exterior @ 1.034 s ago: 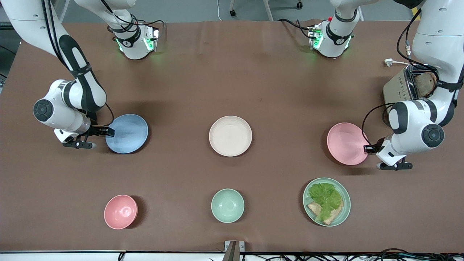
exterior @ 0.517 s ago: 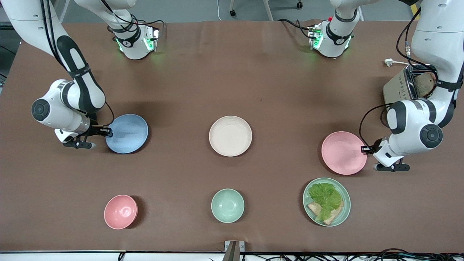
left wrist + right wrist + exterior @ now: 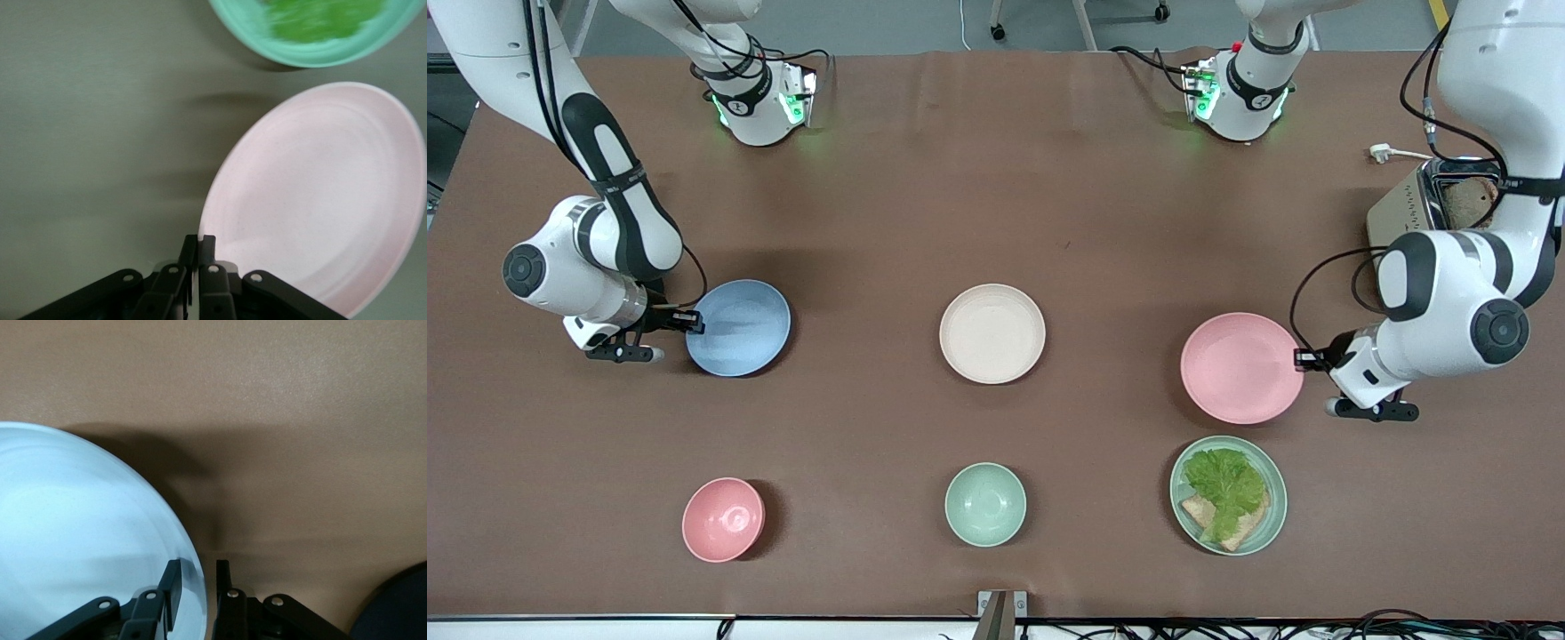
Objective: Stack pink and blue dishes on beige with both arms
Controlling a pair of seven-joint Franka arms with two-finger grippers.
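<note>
The pale pink plate (image 3: 1240, 367) (image 3: 320, 200) hangs well above the table, toward the left arm's end from the beige plate (image 3: 992, 333). My left gripper (image 3: 1303, 358) (image 3: 199, 243) is shut on its rim. The pale blue plate (image 3: 740, 327) (image 3: 73, 540) lies flat on the table toward the right arm's end. My right gripper (image 3: 692, 324) (image 3: 197, 577) is open and straddles the blue plate's rim, one finger over the plate and one outside it. The beige plate sits bare at the table's middle.
A mint-green plate with lettuce (image 3: 1228, 494) (image 3: 313, 30) lies close to the pink plate, nearer the camera. A mint-green bowl (image 3: 985, 504) and a small pink bowl (image 3: 723, 519) stand along the near edge. A toaster (image 3: 1432, 209) stands by the left arm.
The left gripper has lifted the pink plate and carried it toward the beige plate. The right gripper has stayed at the blue plate's rim and the blue plate has not moved.
</note>
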